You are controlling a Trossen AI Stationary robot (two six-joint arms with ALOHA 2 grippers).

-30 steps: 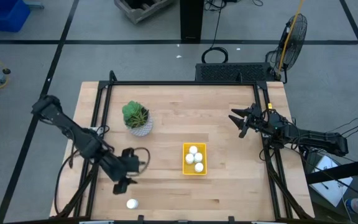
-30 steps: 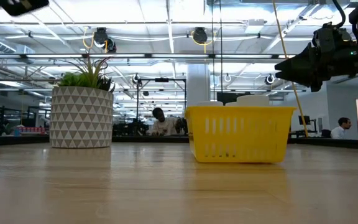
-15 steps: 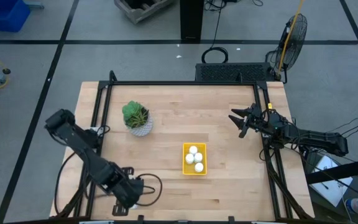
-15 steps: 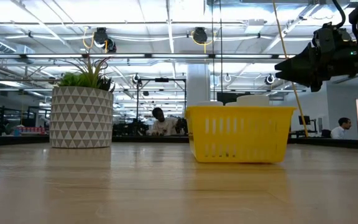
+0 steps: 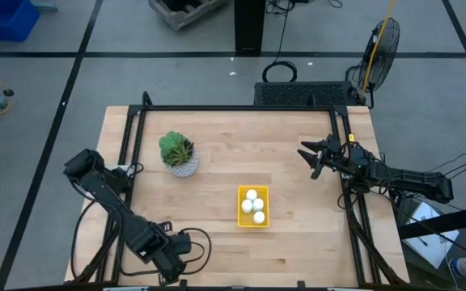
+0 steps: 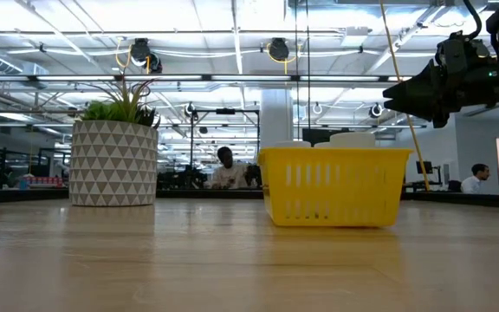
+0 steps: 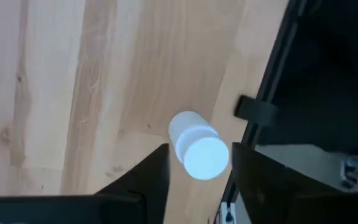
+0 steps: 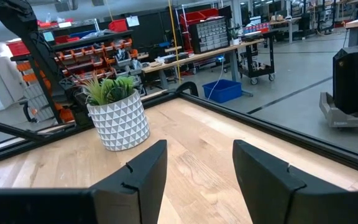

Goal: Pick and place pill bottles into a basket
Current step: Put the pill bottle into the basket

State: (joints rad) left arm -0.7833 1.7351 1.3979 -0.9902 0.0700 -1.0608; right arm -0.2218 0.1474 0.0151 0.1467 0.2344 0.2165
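Slotted yellow plastic basket point(image 5: 253, 207) holds four smooth white pill bottles point(image 5: 254, 205); left gripper point(image 7: 194, 180) straddles a fifth cylinder point(image 7: 197, 147), fingers apart; right gripper point(image 5: 309, 158) gapes empty.

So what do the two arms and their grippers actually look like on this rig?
Both arms are dark, near-black, jointed links with black cables looping off them. The left gripper shows two broad, flat, angular black fingers. The right gripper has the same matte black fingers, each with a small notch in its edge. A small yellow tag is visible by the right wrist.
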